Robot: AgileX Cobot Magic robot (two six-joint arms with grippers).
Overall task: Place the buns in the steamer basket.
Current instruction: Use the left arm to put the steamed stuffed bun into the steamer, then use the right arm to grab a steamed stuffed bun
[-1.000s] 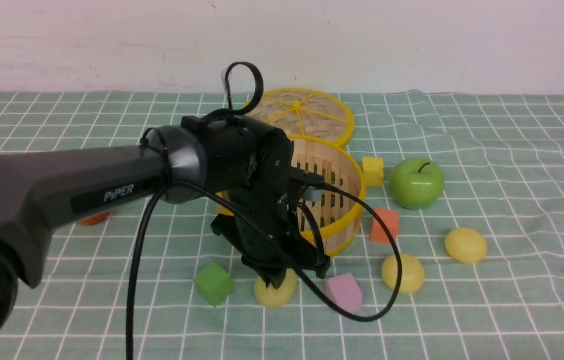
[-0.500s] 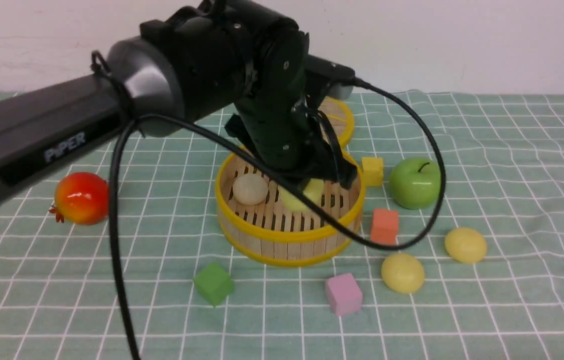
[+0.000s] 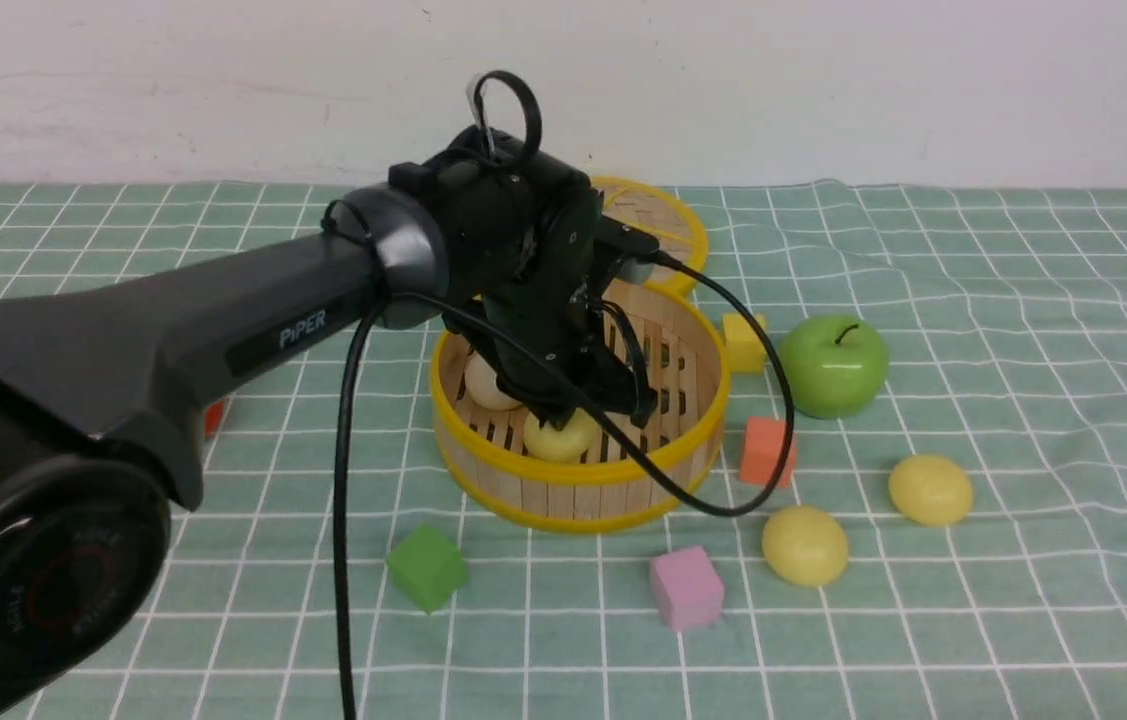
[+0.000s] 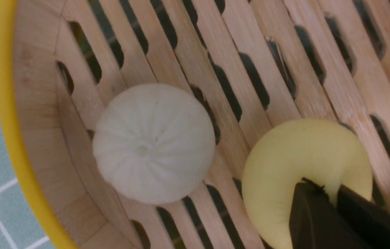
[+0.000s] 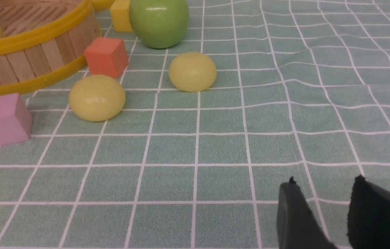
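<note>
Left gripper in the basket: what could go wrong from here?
The left gripper pinches the yellow bun tightly; it may cling and lift out on release.
The white bun lies close by and could get knocked.
The cable droops past the steamer basket rim and may snag.

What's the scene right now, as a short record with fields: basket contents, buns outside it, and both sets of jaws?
Container: steamer basket
Inside it: white bun, gripped yellow bun
Outside, on the cloth: front yellow bun, rightmost yellow bun
Left jaws: shut on gripped yellow bun, low in the basket
Right jaws: open, empty, over the cloth
Count: two in, two out
</note>
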